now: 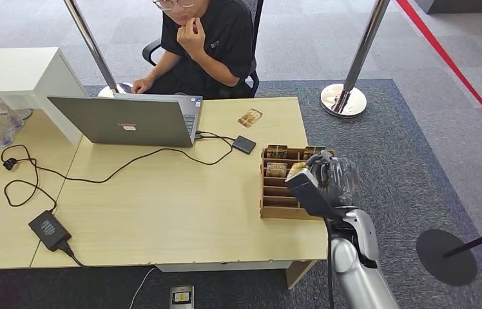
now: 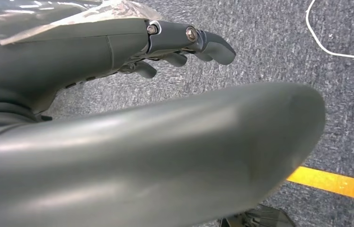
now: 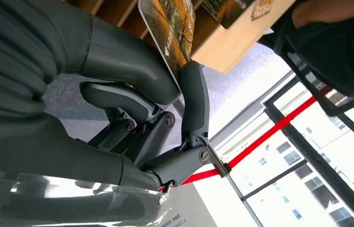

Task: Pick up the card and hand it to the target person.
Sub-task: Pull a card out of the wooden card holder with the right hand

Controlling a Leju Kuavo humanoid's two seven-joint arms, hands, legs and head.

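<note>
My right hand hovers over the right side of the wooden card box near the table's right edge. In the right wrist view the thumb and a finger pinch a card with an orange-brown picture, just beside the box. From the head view the card peeks out at the hand's left. The person sits behind the table's far edge, one hand at the chin. My left hand hangs over grey carpet, fingers apart and holding nothing.
A grey laptop stands open at the far side, with a cable running to a black power brick. A loose card and a small dark box lie near it. A stanchion base stands behind the table.
</note>
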